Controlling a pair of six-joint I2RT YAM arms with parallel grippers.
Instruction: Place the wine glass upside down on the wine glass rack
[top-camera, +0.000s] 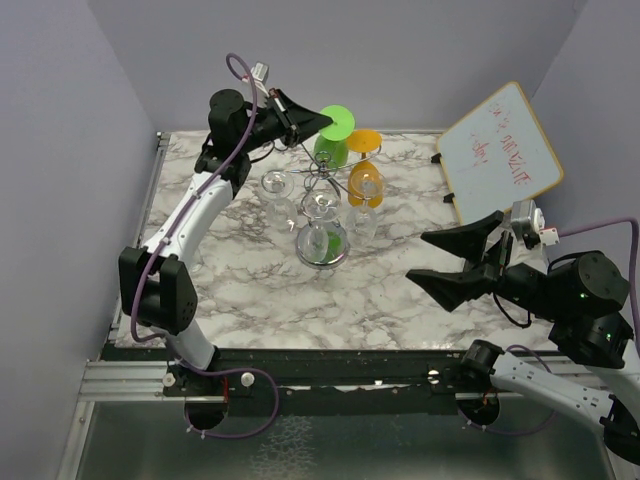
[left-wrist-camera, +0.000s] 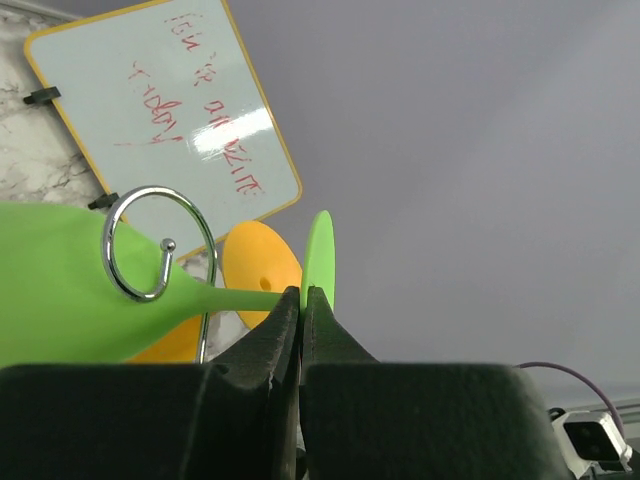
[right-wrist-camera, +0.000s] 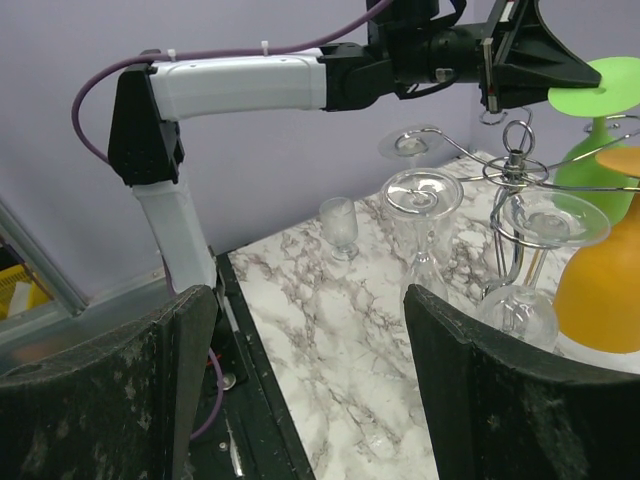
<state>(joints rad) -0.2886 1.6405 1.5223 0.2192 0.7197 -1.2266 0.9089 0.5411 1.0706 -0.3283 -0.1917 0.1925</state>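
Note:
The green wine glass (top-camera: 333, 148) is upside down at the far side of the chrome wine glass rack (top-camera: 322, 180), with its foot disc on top. My left gripper (top-camera: 322, 122) is shut on the rim of that foot. In the left wrist view the gripper (left-wrist-camera: 303, 292) pinches the green foot (left-wrist-camera: 320, 250), and the glass's stem runs past a curled rack arm (left-wrist-camera: 140, 255). I cannot tell whether the stem rests on the arm. My right gripper (top-camera: 432, 258) is open and empty, well to the right of the rack; it also shows in the right wrist view (right-wrist-camera: 310, 340).
An orange glass (top-camera: 365, 165) and clear glasses (top-camera: 278, 186) hang upside down on the rack above its mirrored base (top-camera: 322, 245). A small clear glass (right-wrist-camera: 340, 226) stands on the marble table (top-camera: 260, 290). A whiteboard (top-camera: 503, 148) leans at the far right.

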